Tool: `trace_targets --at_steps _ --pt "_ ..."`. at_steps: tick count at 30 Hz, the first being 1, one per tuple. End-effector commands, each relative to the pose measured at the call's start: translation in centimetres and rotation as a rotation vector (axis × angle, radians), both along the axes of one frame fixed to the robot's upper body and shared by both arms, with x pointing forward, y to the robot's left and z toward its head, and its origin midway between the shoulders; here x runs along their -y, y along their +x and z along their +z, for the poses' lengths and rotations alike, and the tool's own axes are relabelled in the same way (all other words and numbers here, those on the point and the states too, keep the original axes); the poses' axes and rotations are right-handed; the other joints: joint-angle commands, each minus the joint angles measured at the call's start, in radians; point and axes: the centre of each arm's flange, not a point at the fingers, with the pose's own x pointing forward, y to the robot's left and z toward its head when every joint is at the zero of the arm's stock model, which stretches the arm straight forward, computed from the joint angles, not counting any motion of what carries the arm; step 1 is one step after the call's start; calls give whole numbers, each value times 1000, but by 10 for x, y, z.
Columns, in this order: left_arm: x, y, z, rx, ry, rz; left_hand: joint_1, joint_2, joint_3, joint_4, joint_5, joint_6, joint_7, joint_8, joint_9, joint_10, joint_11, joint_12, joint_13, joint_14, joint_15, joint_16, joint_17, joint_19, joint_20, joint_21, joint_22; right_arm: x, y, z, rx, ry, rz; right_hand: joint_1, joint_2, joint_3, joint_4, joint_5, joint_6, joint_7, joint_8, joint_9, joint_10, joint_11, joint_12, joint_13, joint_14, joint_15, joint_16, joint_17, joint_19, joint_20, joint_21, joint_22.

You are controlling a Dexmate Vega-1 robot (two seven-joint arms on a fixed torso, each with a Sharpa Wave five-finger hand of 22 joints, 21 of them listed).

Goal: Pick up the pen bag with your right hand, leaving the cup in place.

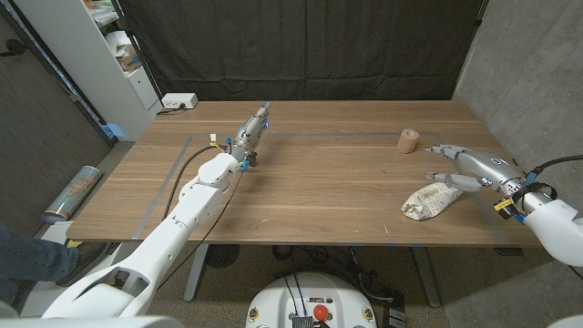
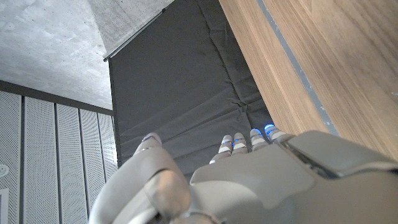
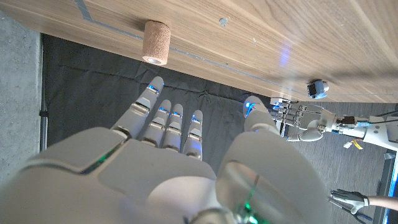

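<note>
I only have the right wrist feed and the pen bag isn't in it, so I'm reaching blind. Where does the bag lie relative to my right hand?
Observer: In the head view the pen bag lies just on the robot's side of the right hand.
Operator: Are the fingers on it yet?
Observer: The hand holds nothing; its fingers are spread.
Operator: Anything near the bag?
Observer: The cup stands farther from the robot, apart from the bag.
</note>
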Motion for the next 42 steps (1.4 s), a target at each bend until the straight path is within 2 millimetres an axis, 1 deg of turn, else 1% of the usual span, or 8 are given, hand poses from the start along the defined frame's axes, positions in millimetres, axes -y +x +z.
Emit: trace_targets --at_steps 1,15,18,28,36,42 --pt "7 -4 3 6 17 0 3 13 -1 -1 -1 2 1 3 5 -9 -3 9 2 -60 -6 6 5 -51 7 3 5 8 -2 -5 11 -78 -19 10 2 7 5 5 1 -9 7 2 5 -11 9 3 13 -20 3 6 12 -3 4 2" --pt "15 -3 3 -3 34 -3 3 14 -2 -2 -1 2 0 3 5 -9 -1 8 2 -61 -7 6 5 -51 7 3 5 12 -1 -5 -1 -185 -44 13 -3 8 7 11 3 -18 8 2 13 -18 10 4 19 -28 3 7 19 -10 4 2" --pt "15 -4 3 1 32 -4 3 14 -3 -2 -1 2 0 3 5 -10 -2 8 2 -62 -6 6 5 -52 7 3 5 12 0 -3 -9 -233 -54 14 -3 9 7 12 1 -19 7 2 11 -17 9 4 19 -28 3 7 19 -10 3 2" --pt "15 -5 0 -3 32 -1 3 14 -4 -3 -1 1 -1 3 5 -9 -2 9 2 -61 -7 6 5 -52 7 3 5 16 1 -2 -8 -283 -64 19 -2 12 7 14 -3 -20 6 3 11 -18 9 4 18 -30 1 7 19 -11 1 2" --pt "18 -4 0 -5 35 -6 3 15 -5 -3 -1 1 -2 2 5 -10 -3 8 2 -62 -7 6 5 -53 9 3 5 18 3 -1 -26 -343 -93 25 1 17 6 16 -4 -26 6 3 10 -21 8 4 19 -32 1 8 19 -13 0 2" --pt "18 -3 -3 -11 33 -5 2 15 -5 -3 -2 1 -2 2 5 -10 -4 9 2 -63 -8 6 5 -52 9 3 5 16 6 0 -36 -392 -98 44 9 28 3 18 -8 -24 4 3 3 -18 5 5 13 -27 -3 8 15 -10 -3 3"
